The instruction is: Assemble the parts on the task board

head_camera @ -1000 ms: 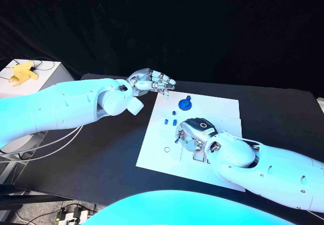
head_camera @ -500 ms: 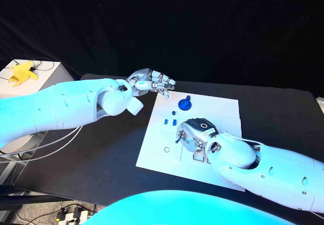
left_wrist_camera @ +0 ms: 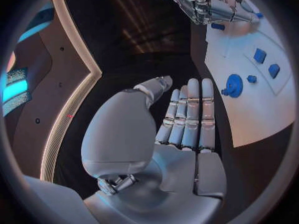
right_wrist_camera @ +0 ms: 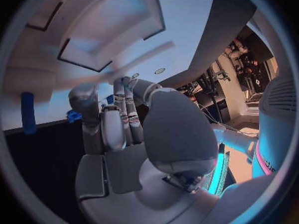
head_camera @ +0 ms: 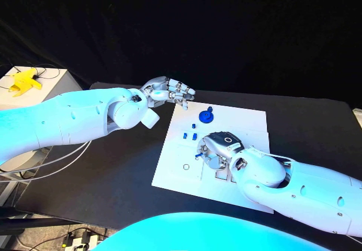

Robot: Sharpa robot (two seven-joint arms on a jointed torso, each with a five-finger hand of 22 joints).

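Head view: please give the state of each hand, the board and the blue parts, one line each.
Left hand: open, holding nothing, at the board's far corner.
Right hand: over the board, fingers down; its grip cannot be told.
Board: flat on the table.
Round part: on the board.
Small parts: lying on the board.

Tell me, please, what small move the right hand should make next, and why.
Probably a small closing of its fingers on the small blue part at its fingertips. The right hand is held low over the task board with that piece beside its fingers, while the left hand hovers open at the board's far corner, holding nothing.
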